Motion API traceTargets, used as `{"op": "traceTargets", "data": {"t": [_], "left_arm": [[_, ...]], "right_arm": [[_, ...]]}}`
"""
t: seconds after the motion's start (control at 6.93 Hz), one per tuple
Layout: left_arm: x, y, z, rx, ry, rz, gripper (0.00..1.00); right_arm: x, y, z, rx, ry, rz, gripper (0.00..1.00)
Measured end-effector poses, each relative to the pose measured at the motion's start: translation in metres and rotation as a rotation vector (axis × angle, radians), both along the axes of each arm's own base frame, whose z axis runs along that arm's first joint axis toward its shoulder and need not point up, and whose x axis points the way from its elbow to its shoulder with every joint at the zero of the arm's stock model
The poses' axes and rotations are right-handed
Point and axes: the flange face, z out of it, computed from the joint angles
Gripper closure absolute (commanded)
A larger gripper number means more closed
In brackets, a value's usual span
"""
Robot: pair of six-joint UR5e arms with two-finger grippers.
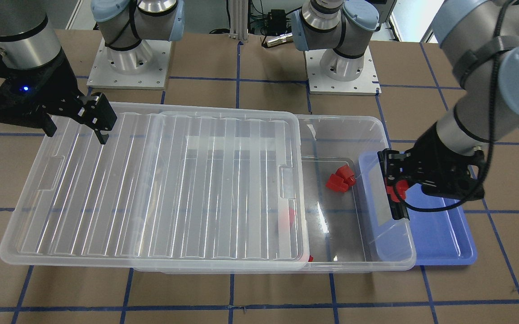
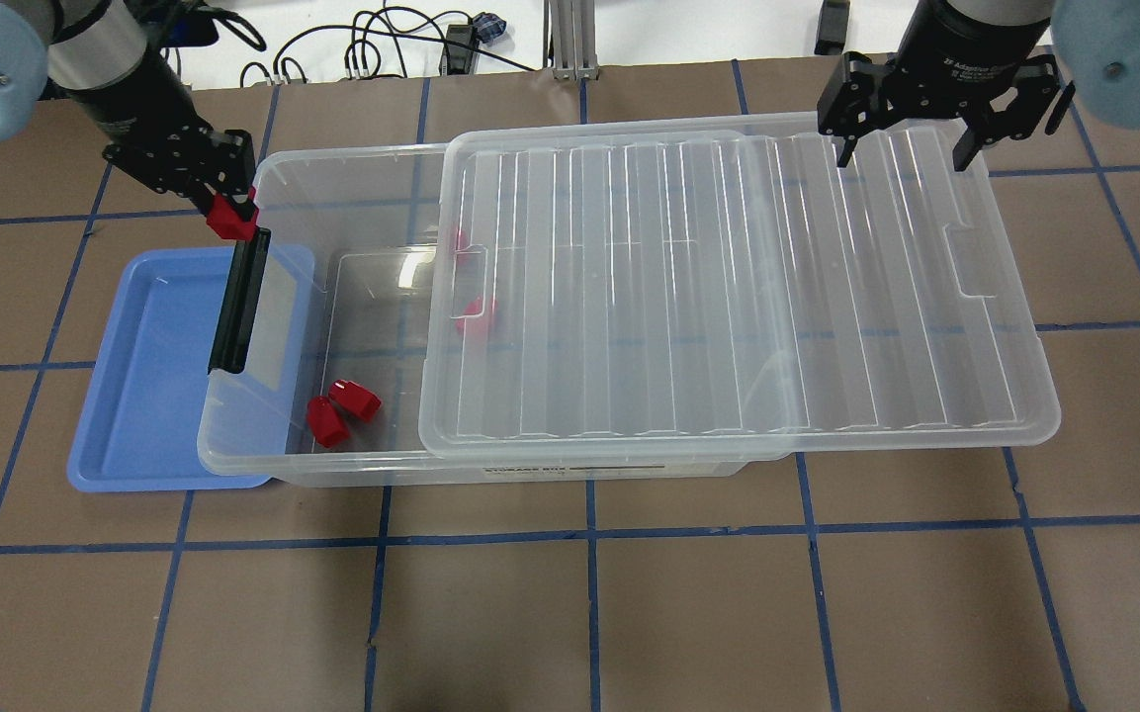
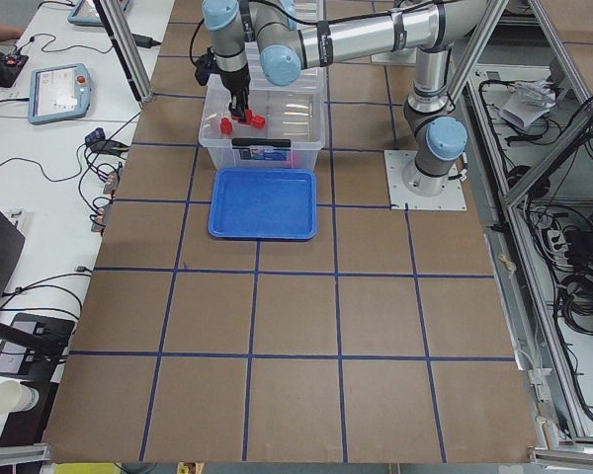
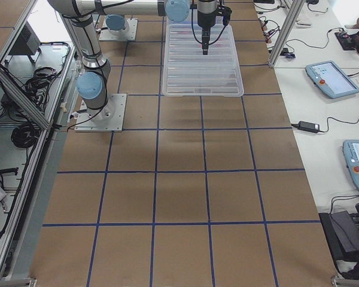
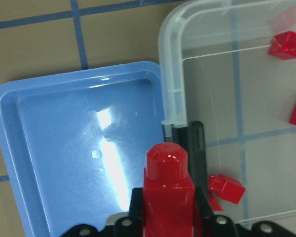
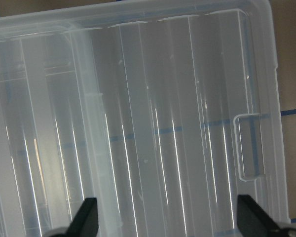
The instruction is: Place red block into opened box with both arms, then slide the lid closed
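Note:
My left gripper (image 2: 230, 213) is shut on a red block (image 2: 232, 219), which hangs over the box's short end by the black latch bar (image 2: 237, 307). In the left wrist view the red block (image 5: 166, 190) sits between the fingers, above the seam of tray and box. The clear box (image 2: 352, 163) is open at that end. Its ribbed lid (image 2: 728, 297) lies slid toward my right, overhanging the box. My right gripper (image 2: 911, 148) is open above the lid's far edge, with nothing between its fingers (image 6: 86, 217).
Two red pieces (image 2: 342, 410) lie in the open part of the box, and others (image 2: 478, 314) show through the lid. A blue tray (image 2: 144, 396) sits beside the box's latch end. Both arm bases (image 1: 128, 63) stand behind the box.

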Motion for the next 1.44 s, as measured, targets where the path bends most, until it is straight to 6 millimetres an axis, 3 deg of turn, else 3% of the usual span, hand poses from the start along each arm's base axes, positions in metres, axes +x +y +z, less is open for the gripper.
{"op": "traceTargets", "data": {"t": [0.14, 0.43, 0.87, 1.01, 1.15, 1.44], "left_arm": [[-0.027, 0.009, -0.009, 0.015, -0.003, 0.022, 1.0], [-0.046, 0.016, -0.053, 0.03, -0.005, 0.043, 1.0], [-0.051, 0.033, -0.123, -0.049, -0.008, 0.046, 1.0], [-0.051, 0.038, -0.139, -0.053, -0.007, 0.048, 1.0], [-0.051, 0.042, -0.149, -0.047, -0.006, 0.047, 0.88], [-0.051, 0.042, -0.169, -0.052, -0.009, 0.045, 0.87]], "right_arm": [[0.0, 0.0, 0.0, 0.0, 0.0, 0.0, 0.0], [0.0, 0.0, 0.0, 0.001, 0.0, 0.001, 0.0], [0.0, 0.0, 0.0, 0.001, 0.0, 0.002, 0.0], [0.0, 0.0, 0.0, 0.001, 0.0, 0.002, 0.0], [0.0, 0.0, 0.0, 0.001, 0.0, 0.002, 0.0], [0.0, -0.001, -0.001, 0.001, 0.0, 0.002, 0.0]]}}
